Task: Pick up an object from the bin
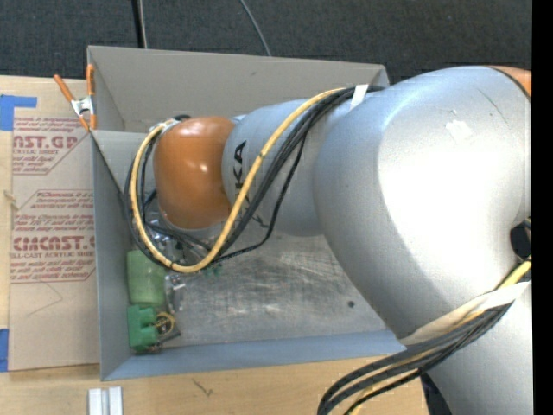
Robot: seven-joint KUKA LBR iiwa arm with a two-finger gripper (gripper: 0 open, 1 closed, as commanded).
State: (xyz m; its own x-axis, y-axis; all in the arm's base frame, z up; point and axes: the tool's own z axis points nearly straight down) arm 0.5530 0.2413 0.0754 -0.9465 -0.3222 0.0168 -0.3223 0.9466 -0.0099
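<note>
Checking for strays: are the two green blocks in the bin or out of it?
In. The pale block and the dark block lie on the bin floor, by its left wall.

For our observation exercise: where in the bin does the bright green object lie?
The bright green object lies in the bin's lower-left corner in the camera view, just below a paler green block.

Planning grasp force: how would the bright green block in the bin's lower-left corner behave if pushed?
The bright green block looks boxy, so it probably slides rather than rolls. Lying close to the bin wall, it may jam.
</note>
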